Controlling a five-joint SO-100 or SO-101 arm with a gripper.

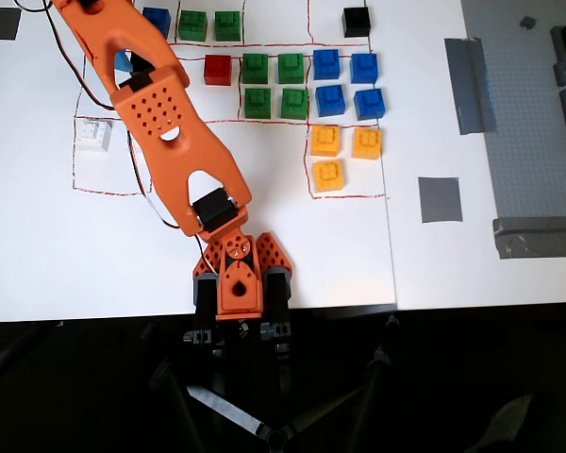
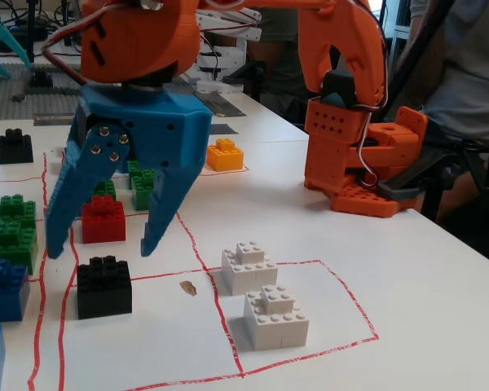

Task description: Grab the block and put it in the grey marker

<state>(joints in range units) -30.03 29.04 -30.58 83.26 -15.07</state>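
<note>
In the fixed view my blue gripper [image 2: 102, 244] is open and empty, pointing down. Its fingertips hang just above a black block [image 2: 104, 287], one on each side, not touching it. This block sits on the white table inside red lines. In the overhead view it and the gripper are hidden under my orange arm [image 1: 160, 123]. A second black block [image 2: 15, 147] stands far off, and also shows at the top of the overhead view [image 1: 357, 21]. The grey marker [image 1: 440, 199] is a flat square patch at the right of the overhead view.
Red [image 2: 103, 218], green [image 2: 12, 232] and blue [image 2: 2, 289] bricks stand close around the near black block. Two white bricks [image 2: 261, 293] lie to its right. Yellow bricks [image 1: 340, 151] lie between the bricks and the marker. Grey tape strips [image 1: 467, 85] and a grey baseplate [image 1: 533, 123] are at the right.
</note>
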